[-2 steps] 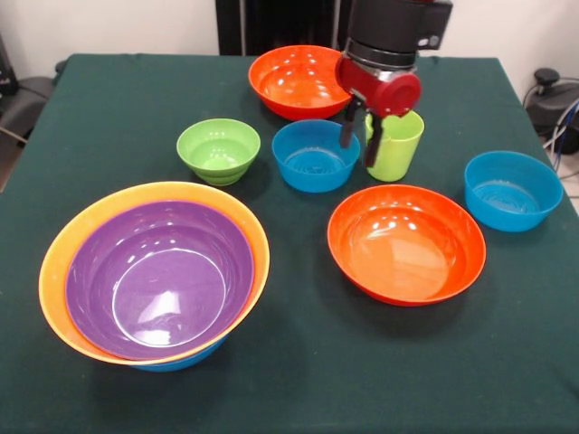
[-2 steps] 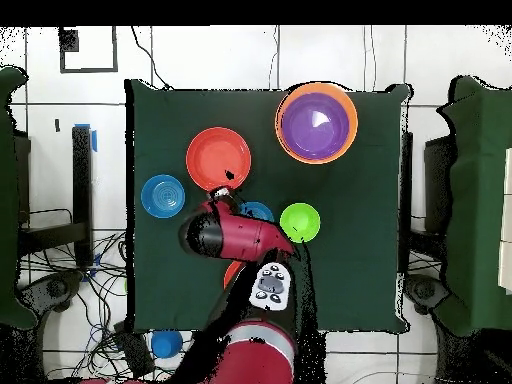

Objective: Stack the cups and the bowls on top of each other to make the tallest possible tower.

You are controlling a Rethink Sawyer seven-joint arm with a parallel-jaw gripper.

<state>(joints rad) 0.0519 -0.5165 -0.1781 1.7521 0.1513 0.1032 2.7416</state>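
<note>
1. Front view: the gripper (image 1: 363, 143) hangs over the near rim of the green cup (image 1: 395, 145). Its two dark fingers (image 1: 348, 127) are spread; one hangs outside the cup, in front of its left wall, and the other sits farther out, toward the blue bowl (image 1: 315, 155). They are not clamped on anything that I can see. I judge the step in hand to be picking up the cup.
2. Same view: behind the gripper sits a red-orange bowl (image 1: 301, 81); in front of it lies a second red-orange bowl (image 1: 406, 243). Well away on the small green bowl's (image 1: 218, 150) side stands the tower (image 1: 154, 273): a purple bowl inside an orange one, with a blue rim peeping out beneath. Another blue bowl (image 1: 512, 190) sits apart on the other side.
3. Next, the fingers should close on the cup's wall, lift it clear and carry it across to the tower without tipping.
4. Overhead view: the arm (image 2: 235, 235) hides the cup and the fingers; the tower (image 2: 317, 123) lies well off.
5. No brand, label or writing is readable in either view.
</note>
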